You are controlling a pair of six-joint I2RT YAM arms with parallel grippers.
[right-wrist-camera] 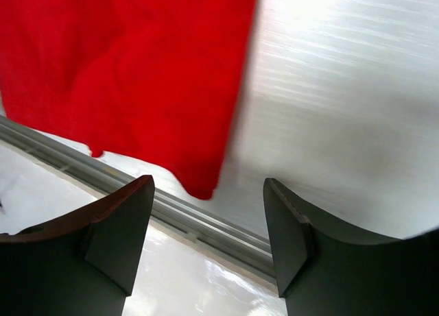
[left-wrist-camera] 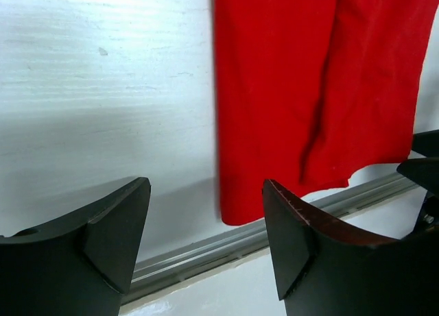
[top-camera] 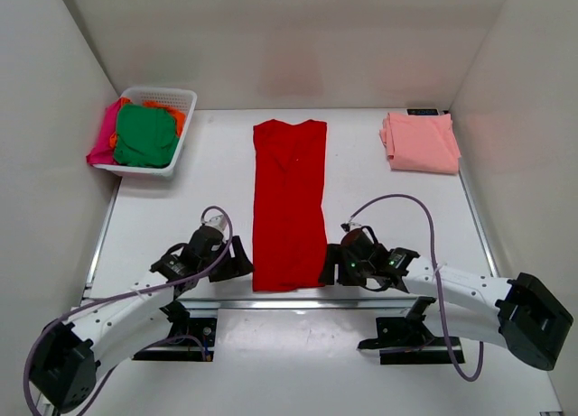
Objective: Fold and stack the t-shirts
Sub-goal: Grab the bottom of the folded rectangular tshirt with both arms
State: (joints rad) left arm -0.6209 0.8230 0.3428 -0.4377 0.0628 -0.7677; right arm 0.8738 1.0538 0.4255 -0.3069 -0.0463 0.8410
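The fingers [left-wrist-camera: 116, 234] of the left gripper [top-camera: 238, 256] stand wide apart with nothing between them; the right gripper [top-camera: 330, 264] is spread less wide and likewise holds nothing; both sit low at the near edge of the white table [top-camera: 379, 208].

The bright red t-shirt [top-camera: 289, 204] lies flat in the middle of the table as a long narrow strip, its collar at the far end and its hem at the near edge by the metal rail [left-wrist-camera: 240, 244]; the left gripper is just beside the hem's left corner and the right gripper just beside its right corner.

The white lattice basket [top-camera: 185, 96] sits at the far left corner; the folded salmon-pink t-shirt [top-camera: 420, 143] lies at the far right, well apart from the red one.

In the basket the green t-shirt [top-camera: 144, 134] lies on top; the magenta t-shirt [top-camera: 101, 136] hangs over its left rim; a bit of the orange t-shirt [top-camera: 173, 116] shows behind the green.
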